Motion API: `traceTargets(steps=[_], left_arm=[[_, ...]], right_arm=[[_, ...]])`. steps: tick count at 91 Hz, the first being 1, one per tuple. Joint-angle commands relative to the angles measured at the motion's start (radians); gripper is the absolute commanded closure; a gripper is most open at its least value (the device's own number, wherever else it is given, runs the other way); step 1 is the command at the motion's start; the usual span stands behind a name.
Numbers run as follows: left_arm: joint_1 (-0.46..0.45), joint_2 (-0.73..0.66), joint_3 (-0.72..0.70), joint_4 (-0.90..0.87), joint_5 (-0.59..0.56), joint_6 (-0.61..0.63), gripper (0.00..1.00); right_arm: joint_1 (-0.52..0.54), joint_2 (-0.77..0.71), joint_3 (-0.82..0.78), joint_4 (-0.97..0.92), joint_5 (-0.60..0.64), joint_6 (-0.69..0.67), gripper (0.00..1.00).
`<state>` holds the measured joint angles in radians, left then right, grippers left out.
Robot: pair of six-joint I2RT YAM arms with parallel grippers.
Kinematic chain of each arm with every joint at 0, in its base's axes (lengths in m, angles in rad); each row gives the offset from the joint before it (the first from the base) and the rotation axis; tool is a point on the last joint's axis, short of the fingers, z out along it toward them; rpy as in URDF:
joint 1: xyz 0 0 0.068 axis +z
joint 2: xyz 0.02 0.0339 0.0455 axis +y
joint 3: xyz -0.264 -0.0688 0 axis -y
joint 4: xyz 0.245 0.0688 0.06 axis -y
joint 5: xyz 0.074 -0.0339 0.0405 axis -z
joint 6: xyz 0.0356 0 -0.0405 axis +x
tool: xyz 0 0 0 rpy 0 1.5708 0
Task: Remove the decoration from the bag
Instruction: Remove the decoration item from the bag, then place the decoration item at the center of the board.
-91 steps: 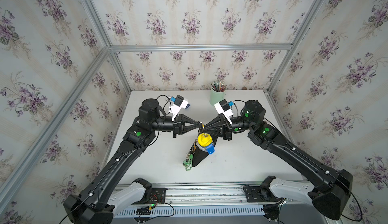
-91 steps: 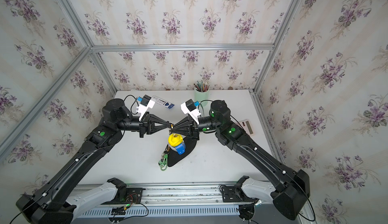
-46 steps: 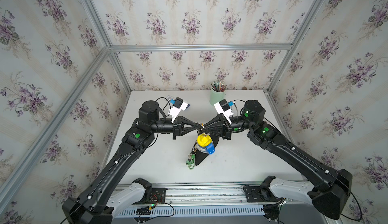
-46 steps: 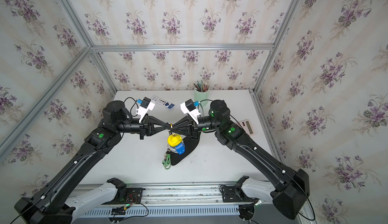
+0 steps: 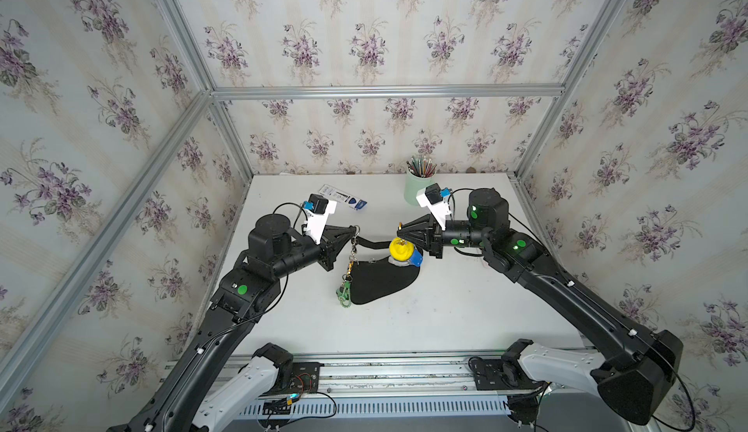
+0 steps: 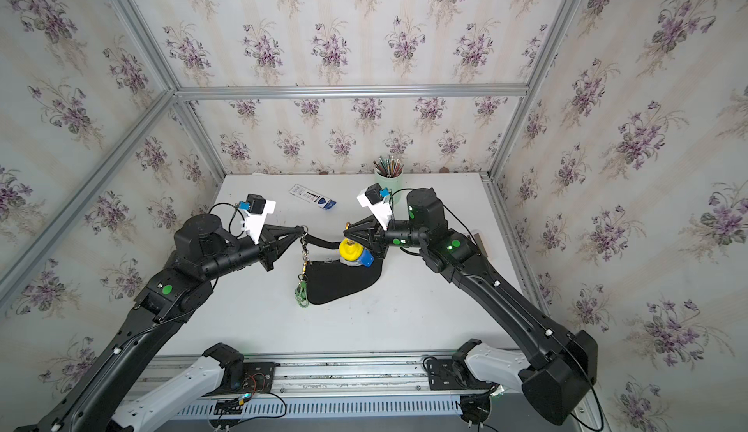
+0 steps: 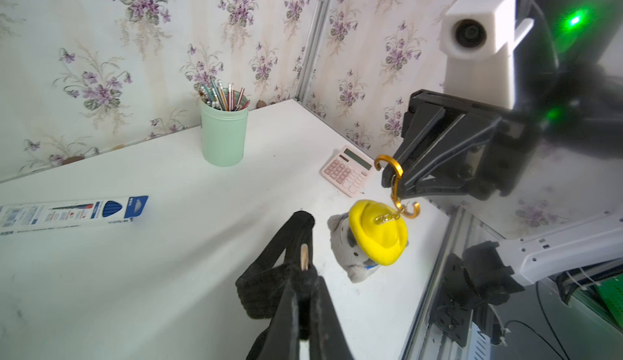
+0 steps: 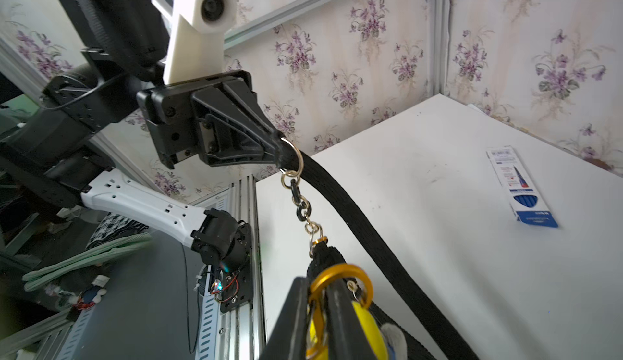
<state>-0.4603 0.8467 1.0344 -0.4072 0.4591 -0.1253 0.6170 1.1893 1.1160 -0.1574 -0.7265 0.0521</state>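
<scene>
- The left gripper [image 5: 356, 229] is pinching the bag's black strap [image 5: 374, 243], its jaws pressed together on it beside a metal ring [image 8: 292, 154].
- A chain [image 5: 345, 288] is hanging from that ring. Its long axis is running down from the left gripper towards the table's [image 5: 445, 320] front edge, with the green end lowest, just beside the bag's edge.
- The bag [image 5: 384, 280] is hanging from the left gripper between the arms. Its long axis is running side to side and its curved edge is facing down.
- The right gripper [image 5: 400, 228] is pinching a gold clip [image 7: 392, 172], a short way apart from the left gripper.
- A yellow-hatted charm [image 7: 374, 237] is dangling under that clip, over the bag's far end.
</scene>
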Motion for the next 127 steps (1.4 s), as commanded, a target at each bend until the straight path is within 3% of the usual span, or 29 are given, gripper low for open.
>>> traceTargets(steps=[1, 39, 65, 94, 127], left_arm=[[0.000, -0.005, 0.019, -0.009, -0.088, 0.019, 1.00], [0.000, -0.056, 0.164, -0.220, -0.479, 0.049, 1.00], [0.000, -0.078, 0.164, -0.251, -0.524, 0.065, 1.00], [0.000, -0.075, 0.146, -0.240, -0.507, 0.058, 1.00], [0.000, -0.084, 0.150, -0.255, -0.518, 0.065, 1.00]], right_arm=[[-0.012, 0.006, 0.010, -0.047, 0.102, -0.010, 0.85], [-0.013, 0.109, 0.068, -0.221, 0.465, 0.010, 0.85], [-0.024, 0.280, 0.076, -0.284, 0.748, 0.064, 0.84], [-0.056, 0.477, 0.092, -0.279, 0.785, 0.086, 0.82], [-0.065, 0.665, 0.238, -0.328, 0.698, 0.092, 0.76]])
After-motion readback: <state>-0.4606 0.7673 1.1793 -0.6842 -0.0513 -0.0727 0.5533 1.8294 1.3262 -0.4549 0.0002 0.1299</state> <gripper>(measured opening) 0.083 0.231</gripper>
